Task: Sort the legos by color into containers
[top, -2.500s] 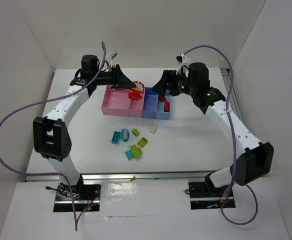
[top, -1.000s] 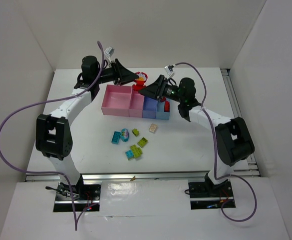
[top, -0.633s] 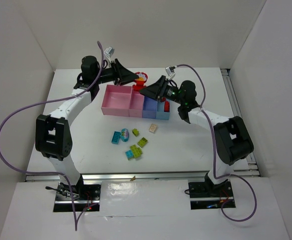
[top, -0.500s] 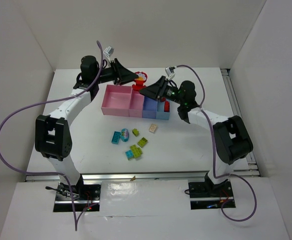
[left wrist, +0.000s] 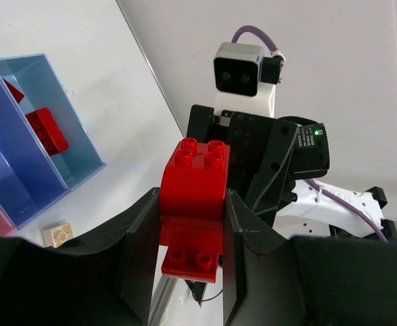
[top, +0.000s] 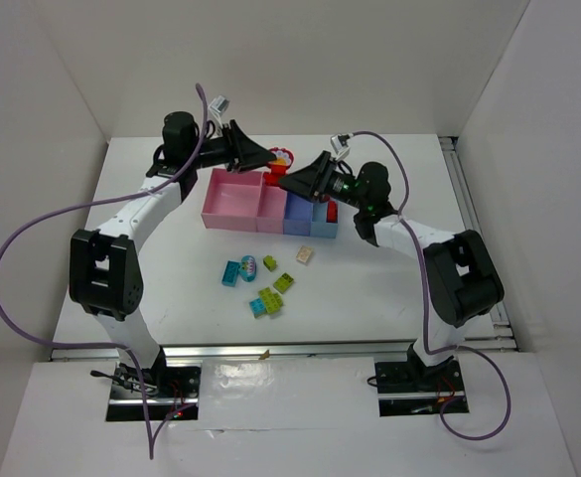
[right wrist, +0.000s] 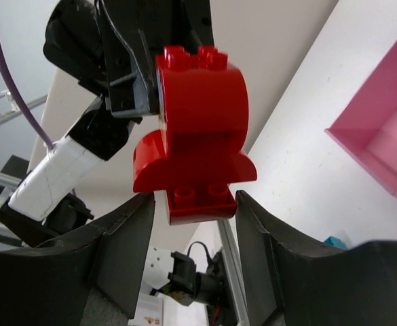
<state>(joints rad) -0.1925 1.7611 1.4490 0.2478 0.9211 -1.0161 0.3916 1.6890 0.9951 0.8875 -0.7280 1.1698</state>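
A red lego (top: pixel 279 159) with a curved body hangs in the air over the back edge of the containers (top: pixel 232 206), a row of pink, pink, blue and light blue bins. My left gripper (top: pixel 269 159) is shut on its sides, as the left wrist view shows: gripper (left wrist: pixel 190 231), red lego (left wrist: pixel 193 190). My right gripper (top: pixel 287 180) meets it from the other side. In the right wrist view that gripper (right wrist: pixel 191 231) stands open, with the lego's (right wrist: pixel 198 129) studded end between the fingers and a gap on each side. Red legos (top: pixel 331 211) lie in the light blue bin.
Loose legos lie on the table in front of the tray: cyan (top: pixel 231 272), lime (top: pixel 283 282), a lime and cyan pair (top: pixel 264 301), a beige one (top: pixel 304 254) and a small multicoloured piece (top: pixel 248 264). Both arms reach in from the sides.
Since the oldest frame my left gripper has carried the red lego up and back from over the pink bin, and my right arm has swung left to meet it. Little has moved lately.
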